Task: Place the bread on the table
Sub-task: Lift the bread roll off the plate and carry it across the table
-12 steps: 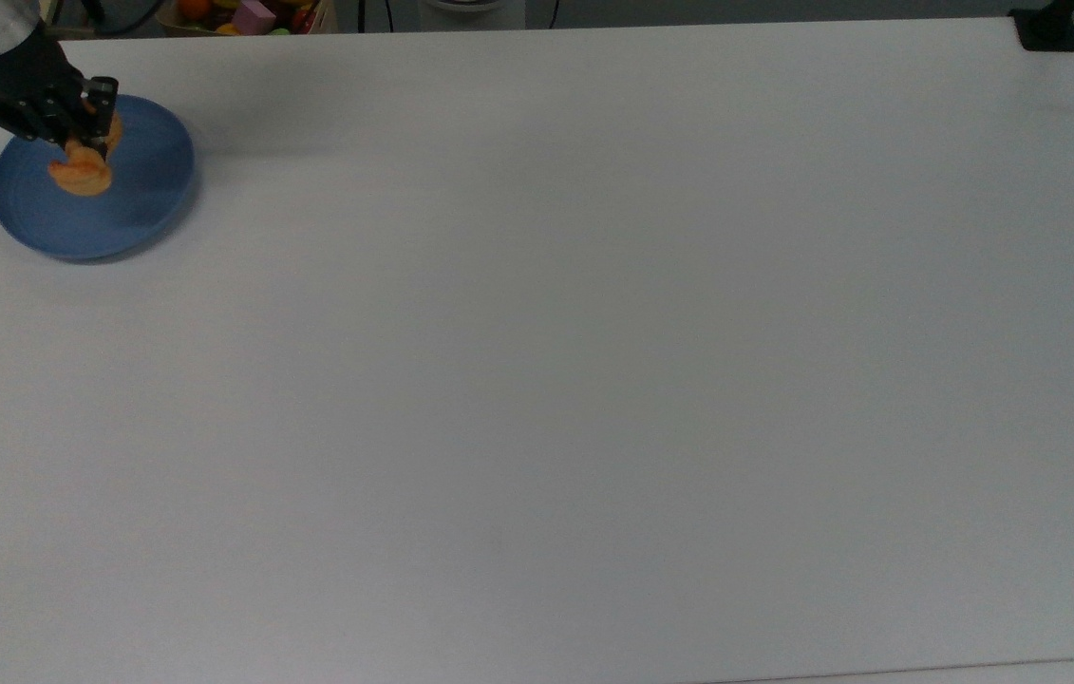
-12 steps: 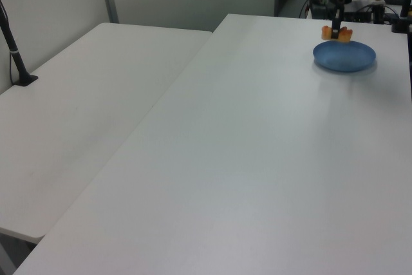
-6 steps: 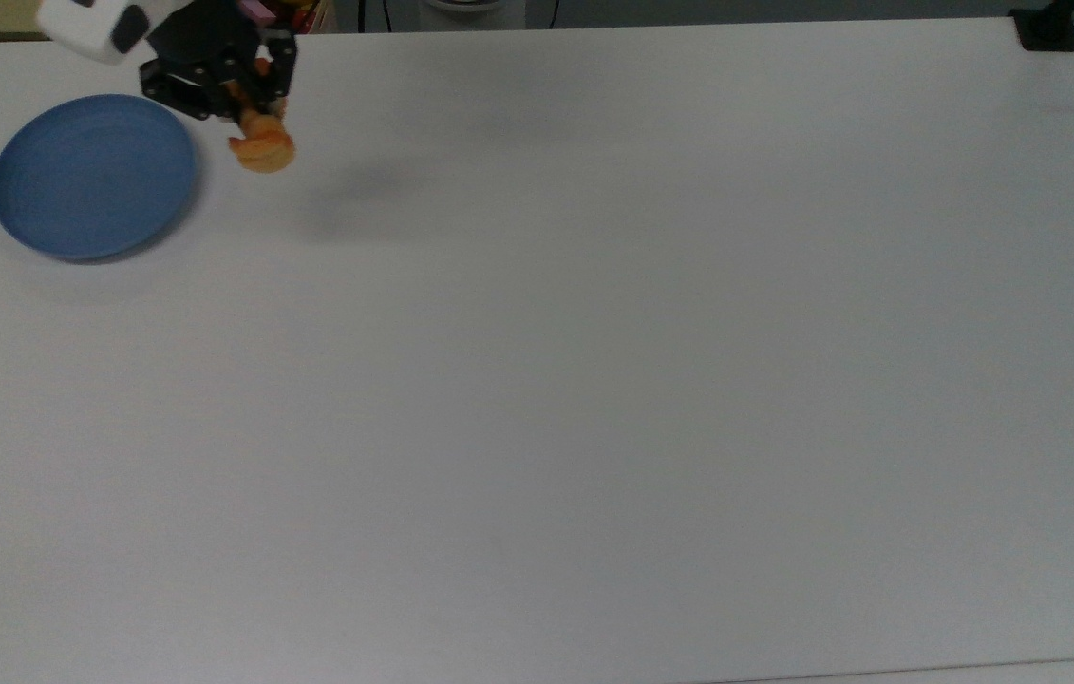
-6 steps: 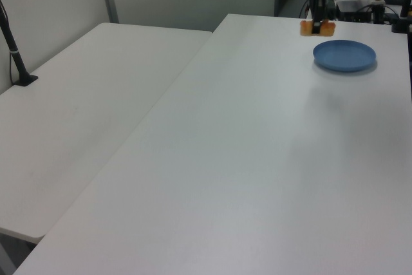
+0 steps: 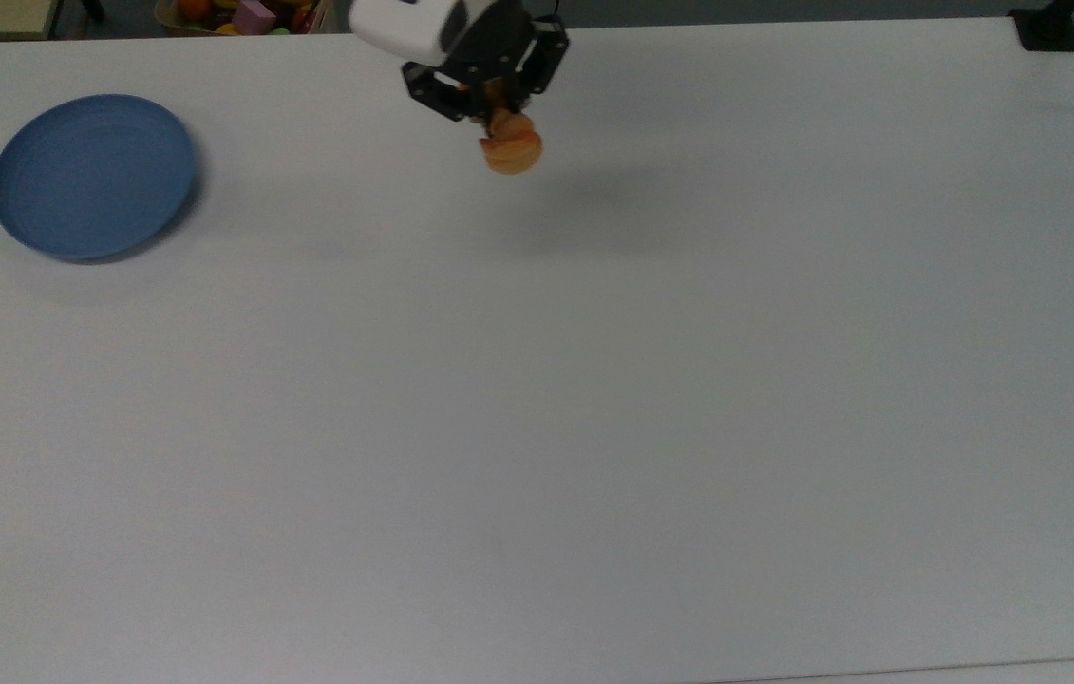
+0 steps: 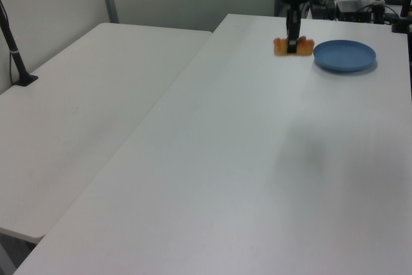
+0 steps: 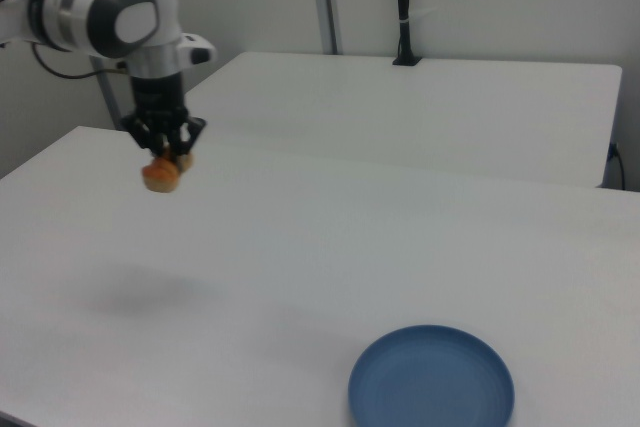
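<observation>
Pincer [image 5: 497, 112] of mine is clamped across the bread [image 5: 511, 150], holding it in the air above the table [image 5: 593, 427] near its far edge. It looks light, soft and flaky, so I judge a gentle grip across the middle suits it.

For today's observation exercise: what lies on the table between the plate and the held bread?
Nothing. In the top view the table is bare between the plate and the bread, which the tool holds above it.

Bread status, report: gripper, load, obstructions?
Gripper shut on bread. Bread held above table, clear of blue plate. Nothing under the bread.
</observation>
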